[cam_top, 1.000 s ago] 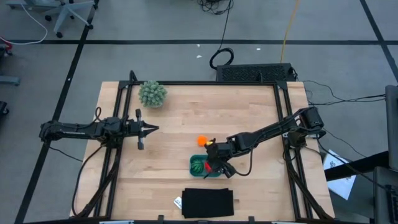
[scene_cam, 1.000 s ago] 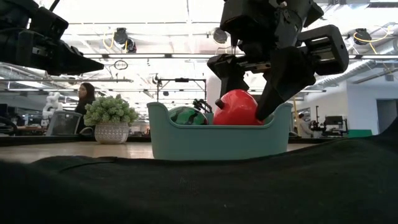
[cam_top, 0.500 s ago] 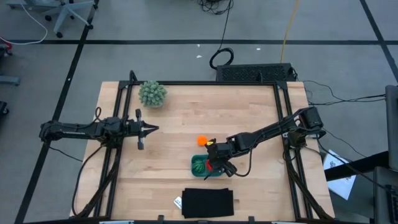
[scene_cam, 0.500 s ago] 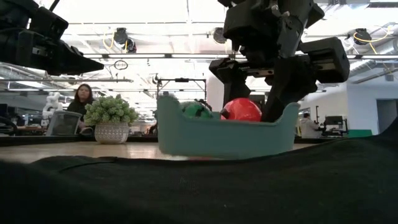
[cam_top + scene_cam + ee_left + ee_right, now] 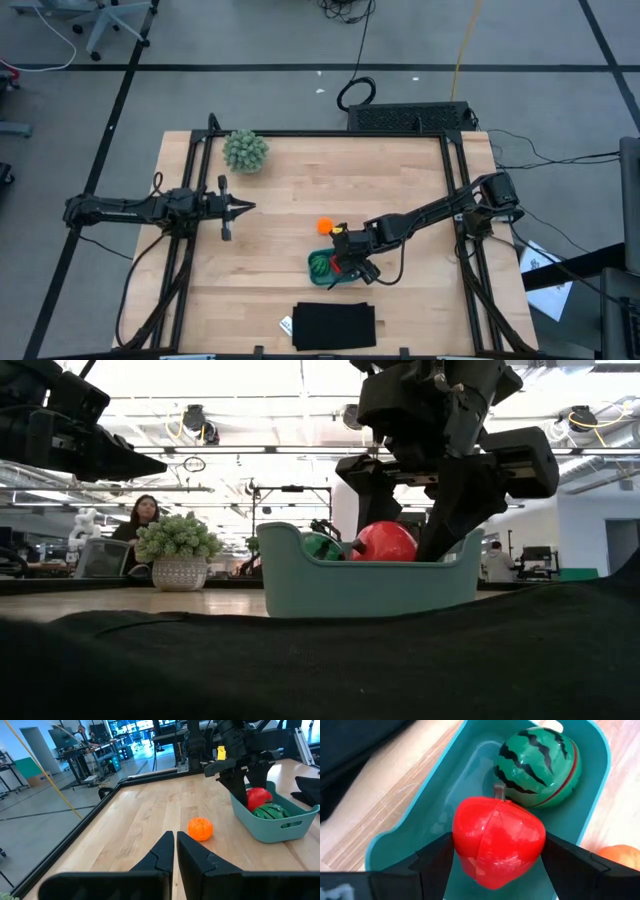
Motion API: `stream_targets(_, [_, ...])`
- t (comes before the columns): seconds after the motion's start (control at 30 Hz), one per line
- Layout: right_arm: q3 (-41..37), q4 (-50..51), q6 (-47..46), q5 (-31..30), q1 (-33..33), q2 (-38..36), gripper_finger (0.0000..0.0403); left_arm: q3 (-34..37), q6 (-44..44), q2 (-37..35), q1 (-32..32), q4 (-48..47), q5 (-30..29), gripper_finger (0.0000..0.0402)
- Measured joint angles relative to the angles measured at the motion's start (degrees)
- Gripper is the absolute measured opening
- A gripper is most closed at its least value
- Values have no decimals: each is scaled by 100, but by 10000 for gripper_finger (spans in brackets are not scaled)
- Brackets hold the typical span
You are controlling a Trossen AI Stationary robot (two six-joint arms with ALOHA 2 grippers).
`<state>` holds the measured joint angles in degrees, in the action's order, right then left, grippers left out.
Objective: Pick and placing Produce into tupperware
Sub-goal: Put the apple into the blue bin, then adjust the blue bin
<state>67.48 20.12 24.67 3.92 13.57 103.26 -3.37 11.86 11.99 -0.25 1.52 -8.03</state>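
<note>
On the wooden table [image 5: 300, 180], largest item first, I read the black flat rectangle [image 5: 335, 326] lying at the near edge, just in front of the tupperware; in the low view its dark surface fills the foreground.

Left arm: I see it parked over the table's left side, well apart from the work. The left gripper [image 5: 240, 207] hangs with its two fingers pressed together and holding nothing, pointed toward the centre.

Right arm: it reaches in from the right edge to the tupperware. The right gripper [image 5: 345, 265] sits inside the container's right half. In the right wrist view its fingers [image 5: 437, 857] stand moderately apart, one against each side of the red piece, gripping it.

Fuzzy ball plant [image 5: 245, 151]: standing in its pot at the far left corner of the table, well apart from everything else.

Tupperware [image 5: 322, 268]: teal, sitting near the table's centre, toward the front. In the low view it appears level on the surface.

Dark green striped piece [image 5: 537, 766]: lying inside the tupperware, in the left half, just beside the red piece.

Red piece [image 5: 497, 840]: held over the tupperware's interior; I cannot tell whether it touches the floor of the container.

Orange piece [image 5: 325, 227]: resting on the bare wood just behind the tupperware, outside it.
</note>
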Motion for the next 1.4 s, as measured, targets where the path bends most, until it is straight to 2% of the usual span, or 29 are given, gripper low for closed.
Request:
stream_targets(0.33, [0, -11, -169, -116, 2, 2, 307, 2, -4, 0, 0, -7, 0, 26])
stream_targets(0.67, [108, 39, -302, -143, 4, 9, 308, 2, -9, -1, 0, -4, -1, 26])
stream_targets(0.93, [533, 690, -276, -423, 8, 9, 308, 2, -9, -1, 1, -6, 0, 26])
stream_targets(1.1, [627, 764, -278, -426, 8, 4, 308, 0, -9, 0, 2, -11, 0, 26])
stream_targets(1.4, [627, 747, -283, -428, -31, -329, 308, 2, -9, 0, 2, -63, -2, 26])
